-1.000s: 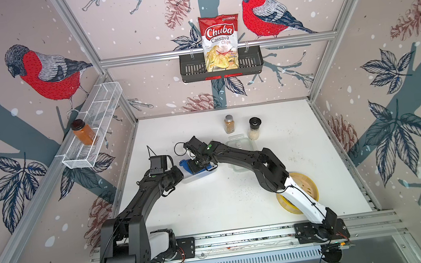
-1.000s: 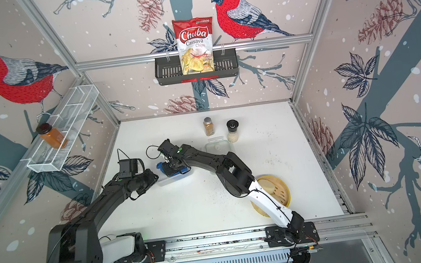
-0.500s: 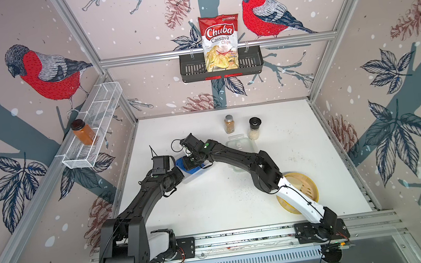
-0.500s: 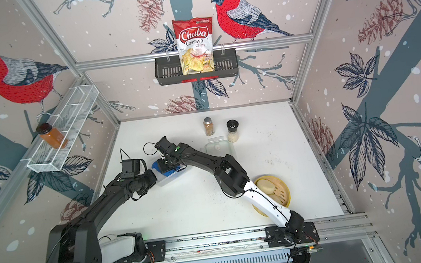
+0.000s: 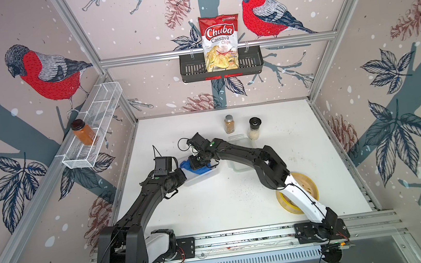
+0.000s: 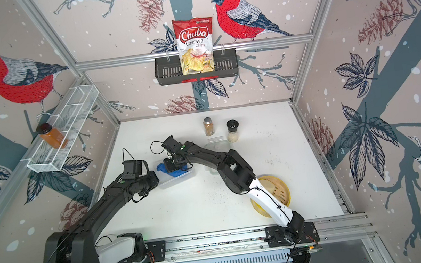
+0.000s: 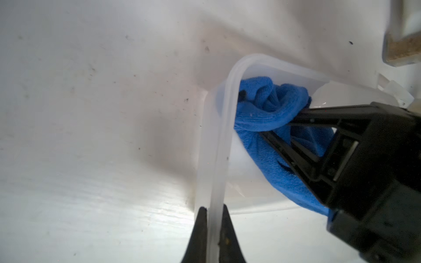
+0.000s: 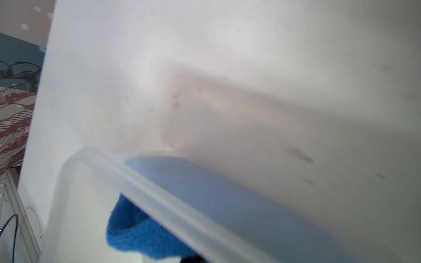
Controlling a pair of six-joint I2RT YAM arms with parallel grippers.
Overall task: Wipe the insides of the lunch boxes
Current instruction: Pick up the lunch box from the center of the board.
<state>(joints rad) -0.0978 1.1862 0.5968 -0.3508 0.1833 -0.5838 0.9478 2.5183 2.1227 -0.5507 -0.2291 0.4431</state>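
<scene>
A clear lunch box (image 5: 203,175) (image 6: 179,177) lies left of centre in both top views. My left gripper (image 7: 214,208) is shut on its rim (image 7: 224,127), one finger on each side of the wall. A blue cloth (image 5: 186,165) (image 6: 163,168) (image 7: 262,109) is bunched inside the box. My right gripper (image 5: 197,163) (image 7: 281,124) is shut on the cloth and presses it into the box's far corner. The right wrist view shows mostly table top, with the blurred rim (image 8: 159,193) and the cloth (image 8: 134,232) low in the picture. A second lunch box (image 5: 240,140) (image 6: 217,144) lies behind my right arm, partly hidden.
A spice jar (image 5: 229,124) and a black-topped grinder (image 5: 254,129) stand at the back of the table. A round yellow steamer (image 5: 307,194) sits front right under my right arm. A chips bag (image 5: 219,43) hangs in a wall basket; a wire shelf (image 5: 95,126) holds an orange jar.
My left gripper has closed on the lunch box rim. My right gripper has dragged the blue cloth leftward and then back rightward inside the box.
</scene>
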